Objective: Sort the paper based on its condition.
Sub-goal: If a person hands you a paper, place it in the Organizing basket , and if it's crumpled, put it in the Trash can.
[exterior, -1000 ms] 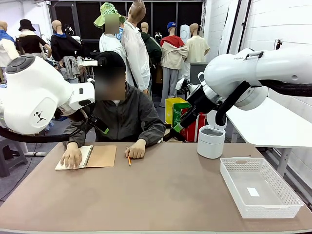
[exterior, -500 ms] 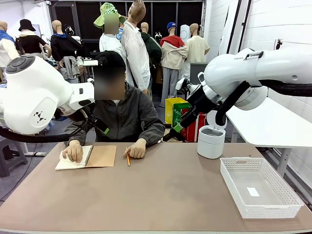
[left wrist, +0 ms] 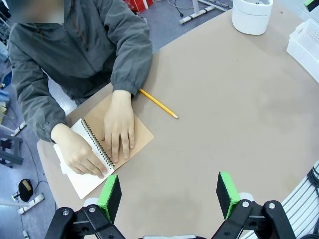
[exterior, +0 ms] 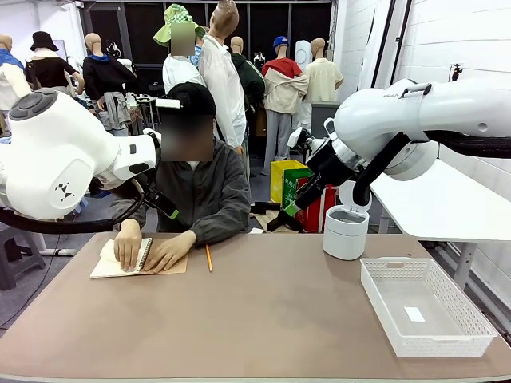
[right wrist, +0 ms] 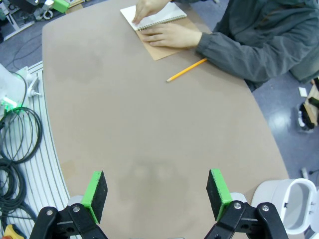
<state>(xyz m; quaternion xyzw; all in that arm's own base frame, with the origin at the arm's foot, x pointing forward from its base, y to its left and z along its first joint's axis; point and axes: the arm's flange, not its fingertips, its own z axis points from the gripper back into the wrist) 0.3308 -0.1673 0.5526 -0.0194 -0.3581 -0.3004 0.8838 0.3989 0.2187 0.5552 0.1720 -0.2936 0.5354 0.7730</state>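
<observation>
Paper [left wrist: 83,182] at the far left corner of the table [exterior: 271,319], bound in the open notebook [left wrist: 142,137] under a person's hands [left wrist: 119,124] — pencil [left wrist: 158,103] just beside. Left gripper [left wrist: 168,189] and right gripper [right wrist: 156,188] above the tabletop, jaws spread wide, empty.

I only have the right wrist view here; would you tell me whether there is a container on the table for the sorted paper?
Observer: Yes. In the front view a white basket stands on the table at the robot's right side, with one small white slip lying in it.
Operator: Thank you. Is the left gripper holding anything?
Observer: No. In the left wrist view the left gripper is open above the table with nothing between its jaws.
</observation>
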